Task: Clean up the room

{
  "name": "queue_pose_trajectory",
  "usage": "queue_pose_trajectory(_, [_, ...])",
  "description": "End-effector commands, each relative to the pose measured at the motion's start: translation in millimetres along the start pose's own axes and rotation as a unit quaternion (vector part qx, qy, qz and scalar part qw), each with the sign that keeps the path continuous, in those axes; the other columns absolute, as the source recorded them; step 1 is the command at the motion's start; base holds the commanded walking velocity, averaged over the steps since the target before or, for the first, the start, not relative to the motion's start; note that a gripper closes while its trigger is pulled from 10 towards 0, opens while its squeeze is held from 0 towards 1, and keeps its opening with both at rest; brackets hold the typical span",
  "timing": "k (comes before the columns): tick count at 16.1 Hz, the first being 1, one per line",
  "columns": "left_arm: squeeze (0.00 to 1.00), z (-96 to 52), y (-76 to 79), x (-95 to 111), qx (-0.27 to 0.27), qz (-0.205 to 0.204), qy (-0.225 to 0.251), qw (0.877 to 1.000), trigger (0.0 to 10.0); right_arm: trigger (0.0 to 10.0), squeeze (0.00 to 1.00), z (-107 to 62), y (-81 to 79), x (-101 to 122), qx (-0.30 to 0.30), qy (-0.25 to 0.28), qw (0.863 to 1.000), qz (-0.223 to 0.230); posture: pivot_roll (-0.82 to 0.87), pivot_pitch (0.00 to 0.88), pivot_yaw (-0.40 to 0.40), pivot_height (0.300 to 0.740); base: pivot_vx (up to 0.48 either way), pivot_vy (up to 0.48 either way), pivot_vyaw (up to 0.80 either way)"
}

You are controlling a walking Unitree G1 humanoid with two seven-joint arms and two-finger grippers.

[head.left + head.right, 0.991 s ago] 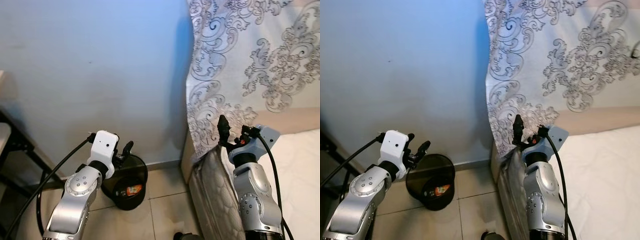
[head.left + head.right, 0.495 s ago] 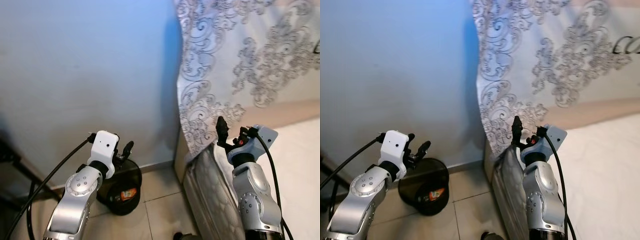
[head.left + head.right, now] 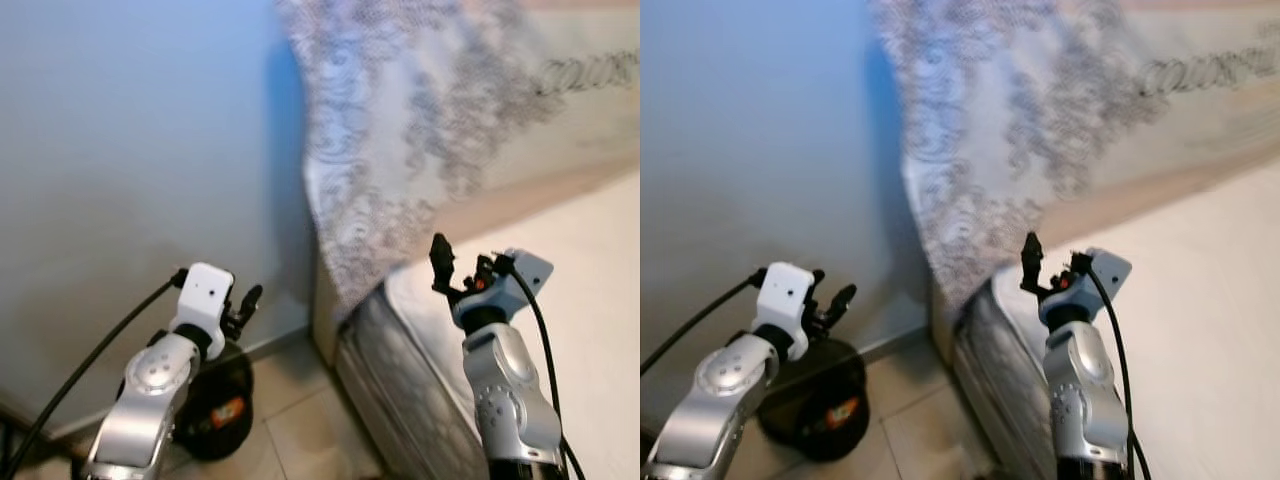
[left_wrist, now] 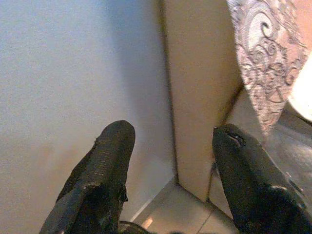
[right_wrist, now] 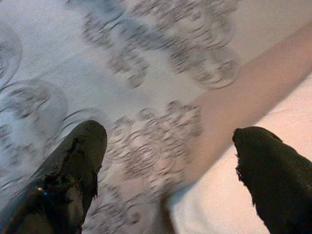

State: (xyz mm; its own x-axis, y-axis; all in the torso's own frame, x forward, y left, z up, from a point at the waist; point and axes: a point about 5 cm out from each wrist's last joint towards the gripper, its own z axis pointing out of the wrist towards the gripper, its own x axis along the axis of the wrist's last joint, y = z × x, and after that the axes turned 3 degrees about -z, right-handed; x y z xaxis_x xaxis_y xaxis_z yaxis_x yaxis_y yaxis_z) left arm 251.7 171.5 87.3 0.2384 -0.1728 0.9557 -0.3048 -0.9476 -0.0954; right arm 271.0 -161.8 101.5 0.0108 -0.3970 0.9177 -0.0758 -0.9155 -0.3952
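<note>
Both grippers raised and empty, bin on the floor at my left, head views blurred.

I see the left gripper point(image 3: 243, 305) held up in front of the blue wall point(image 3: 130, 150), above the black bin point(image 3: 215, 420); in its wrist view the two fingers point(image 4: 105, 161) stand well apart with nothing between them. The bin sits on the tiled floor point(image 3: 290, 440) against the wall's foot, with a small orange-and-white item point(image 3: 228, 409) inside; I cannot tell what that item is. The right gripper point(image 3: 440, 265) is raised over the corner of the mattress point(image 3: 400, 390), facing the patterned curtain point(image 3: 400, 130); its fingers point(image 5: 78, 161) are likewise spread and hold nothing. The curtain's lower edge hangs down to the mattress corner, beside the wall.
</note>
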Motion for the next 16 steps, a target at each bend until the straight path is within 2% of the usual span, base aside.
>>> queue_pose_trajectory(1, [0.00,1.3,4.6,2,-0.008,-0.001,0.005,1.000,10.0,10.0,0.00,-2.0,-0.5,2,-0.008,0.011,1.000,0.007,0.10,0.000,0.030,0.740,0.000,0.000,-0.80])
queue_pose_trajectory(4, [0.00,0.4,2.7,1,-0.002,-0.008,0.006,1.000,10.0,10.0,0.00,-1.1,-0.2,0,-0.007,0.000,1.000,0.011,0.11,0.000,0.024,0.740,0.000,0.000,-0.80])
queue_pose_trajectory(8, [0.00,-0.4,1.3,0,0.004,-0.013,0.008,1.000,10.0,10.0,0.00,-1.3,6.3,-3,-0.038,-0.011,0.999,0.004,0.11,0.000,0.015,0.740,0.000,0.000,-0.80])
queue_pose_trajectory(11, [0.00,-4.3,-9.9,-2,0.034,-0.020,0.017,0.999,10.0,10.0,0.00,-1.6,7.5,0,-0.030,-0.005,0.999,-0.010,0.11,0.000,0.005,0.740,0.000,0.000,-0.79])
queue_pose_trajectory(12, [0.00,-6.8,-18.8,-3,0.057,-0.019,0.020,0.998,10.0,10.0,0.00,-2.9,10.4,3,-0.031,-0.002,0.999,-0.018,0.10,0.000,-0.006,0.740,0.000,0.000,-0.80])
queue_pose_trajectory(14, [0.00,-10.4,-32.7,-1,0.094,-0.020,0.031,0.995,10.0,10.0,0.00,-3.0,22.4,11,-0.049,-0.014,0.997,-0.060,0.10,0.000,-0.016,0.740,0.000,0.000,-0.80])
queue_pose_trajectory(15, [0.00,-10.3,-34.5,2,0.097,-0.022,0.039,0.994,10.0,10.0,0.00,-2.3,32.2,18,-0.070,-0.011,0.989,-0.131,0.09,0.000,-0.025,0.740,0.000,0.000,-0.80])
queue_pose_trajectory(16, [0.00,-9.3,-33.1,5,0.093,-0.021,0.046,0.994,10.0,10.0,0.00,-2.3,36.0,18,-0.058,-0.031,0.985,-0.158,0.09,0.000,-0.029,0.740,0.000,0.000,-0.80])
